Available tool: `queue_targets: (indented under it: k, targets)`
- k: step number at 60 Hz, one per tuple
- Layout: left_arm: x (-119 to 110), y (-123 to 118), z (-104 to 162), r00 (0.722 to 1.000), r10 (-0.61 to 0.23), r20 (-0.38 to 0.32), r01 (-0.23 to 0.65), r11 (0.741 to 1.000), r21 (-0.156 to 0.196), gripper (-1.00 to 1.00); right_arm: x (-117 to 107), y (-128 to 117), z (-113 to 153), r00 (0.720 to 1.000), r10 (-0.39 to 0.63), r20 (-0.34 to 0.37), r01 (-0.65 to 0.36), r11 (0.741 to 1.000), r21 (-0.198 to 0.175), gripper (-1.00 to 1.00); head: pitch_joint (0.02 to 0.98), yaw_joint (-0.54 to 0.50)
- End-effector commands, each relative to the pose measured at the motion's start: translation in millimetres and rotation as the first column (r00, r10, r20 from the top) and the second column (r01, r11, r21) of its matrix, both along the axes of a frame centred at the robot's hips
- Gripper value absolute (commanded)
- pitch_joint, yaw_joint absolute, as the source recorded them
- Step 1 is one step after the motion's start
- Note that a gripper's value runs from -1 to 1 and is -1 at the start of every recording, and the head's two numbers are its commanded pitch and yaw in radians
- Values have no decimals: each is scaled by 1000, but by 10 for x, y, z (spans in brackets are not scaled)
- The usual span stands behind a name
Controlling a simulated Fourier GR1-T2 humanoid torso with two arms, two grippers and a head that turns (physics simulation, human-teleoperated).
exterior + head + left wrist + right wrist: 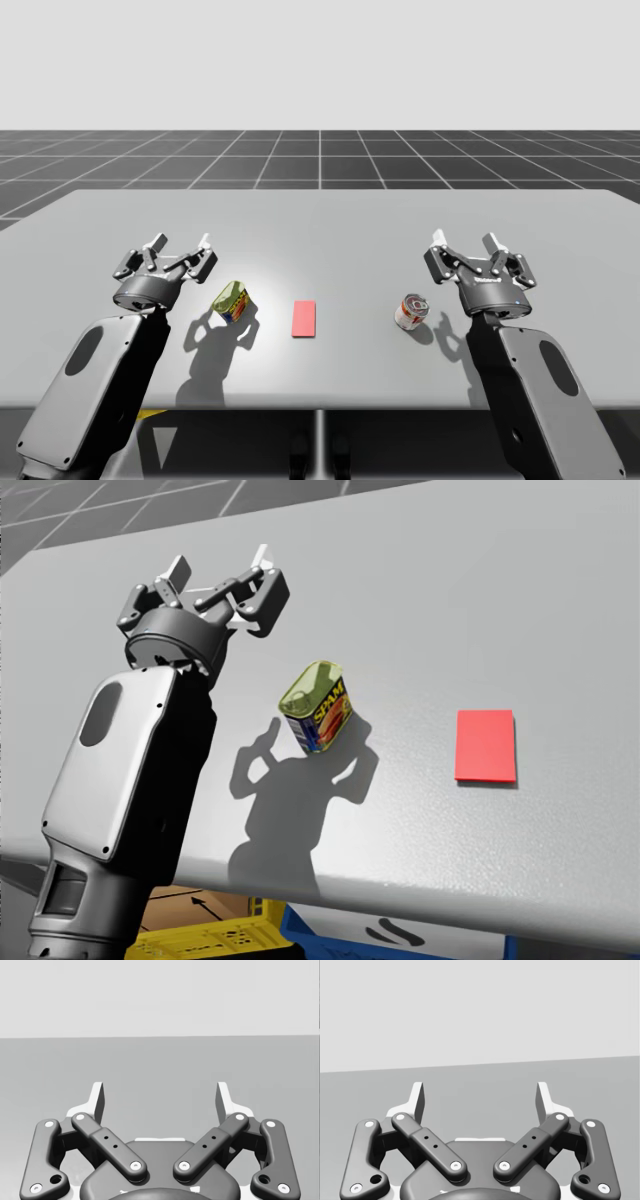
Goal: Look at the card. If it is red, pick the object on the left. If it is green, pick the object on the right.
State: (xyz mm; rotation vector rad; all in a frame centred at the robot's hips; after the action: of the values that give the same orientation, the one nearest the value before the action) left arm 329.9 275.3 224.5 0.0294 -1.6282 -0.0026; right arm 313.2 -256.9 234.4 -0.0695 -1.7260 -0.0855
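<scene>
Card [304, 319]: red, lying flat near the middle of the grey table [320, 215], towards the near edge. Object left of the card: a small boxy tin [233, 301] with a yellow-green top and blue sides. It appears tilted and sits just left of the card, not touching it. Object right of the card: a round red-and-white can [411, 311], a little further from the card than the tin is. Tin, card and can form a rough left-to-right row. Left gripper [181, 243]: near the tin, to its left and slightly farther back, apart from it. Jaws released, fingers spread wide; the left wrist view shows bare table top ahead of them. Right gripper [464, 241]: near the round can, to its right and slightly farther back, not in contact. Jaws released to the same spread; the right wrist view shows bare table top ahead. The left arm's shadow falls on the table just on the near side of the tin. Under the near table edge, the head view shows a yellow crate [210, 935] beside a blue one [330, 932].
</scene>
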Motion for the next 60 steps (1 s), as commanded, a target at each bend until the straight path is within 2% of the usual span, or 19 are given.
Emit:
queue_targets:
  k: [1, 4, 6, 9, 14, 18, 25, 27, 32, 34, 36, 48, 57, 60]
  targets:
    - [1, -1, -2, 1000, -4, -4, 4, 1000, -10, -1000, 0, 4, -4, 1000, 1, -1, -1, 1000, -1, -1000, 878, 353]
    - [-2, -4, -1, 1000, -9, -6, 8, 1000, -19, -1000, 1, 5, -7, 1000, 2, -2, -2, 1000, -2, -1000, 879, 352]
    - [-16, -16, 17, 1000, -29, -8, 28, 999, -43, -1000, 2, 6, -10, 1000, 2, -4, -2, 1000, -3, -1000, 880, 352]
    - [-30, -30, 33, 999, -45, -9, 44, 998, -51, -1000, 2, 9, -14, 1000, 2, -5, -2, 1000, -6, -1000, 879, 351]
    - [-88, -56, 96, 994, -107, -29, 104, 989, -101, -1000, 10, 13, -31, 1000, 0, -11, 0, 1000, -8, -1000, 876, 355]
    - [-187, -75, 197, 989, -148, -24, 144, 983, -116, -1000, 18, 15, -45, 1000, -3, -15, 3, 1000, -8, -1000, 874, 360]
    - [-337, -76, 278, 978, -206, -26, 202, 974, -100, -1000, 21, 21, -58, 1000, -4, -19, 4, 1000, -11, -1000, 877, 364]
    - [-412, -71, 284, 968, -247, -42, 241, 965, -104, -1000, 20, 25, -60, 1000, -4, -19, 3, 1000, -12, -1000, 878, 365]
    - [-530, -60, 240, 958, -280, -60, 275, 959, -74, -1000, 28, 25, -64, 1000, -4, -18, 4, 1000, -16, -1000, 878, 370]
    - [-606, -43, 179, 953, -293, -77, 291, 956, -35, -1000, 31, 23, -66, 1000, -4, -18, 4, 1000, -16, -1000, 877, 372]
    - [-638, -32, 145, 951, -296, -85, 295, 955, -23, -1000, 32, 23, -66, 1000, -5, -18, 4, 1000, -17, -1000, 876, 373]
    - [-866, 60, -172, 928, -335, -164, 342, 939, 18, -1000, 41, 31, -81, 1000, -4, -22, 4, 1000, -20, -1000, 881, 380]
    - [-1017, 86, -405, 889, -379, -257, 403, 914, 47, -1000, 44, 34, -89, 1000, -6, -24, 6, 1000, -21, -1000, 882, 380]
    - [-1046, 79, -438, 882, -384, -274, 410, 911, 44, -1000, 45, 35, -90, 1000, -6, -24, 6, 1000, -22, -1000, 882, 380]
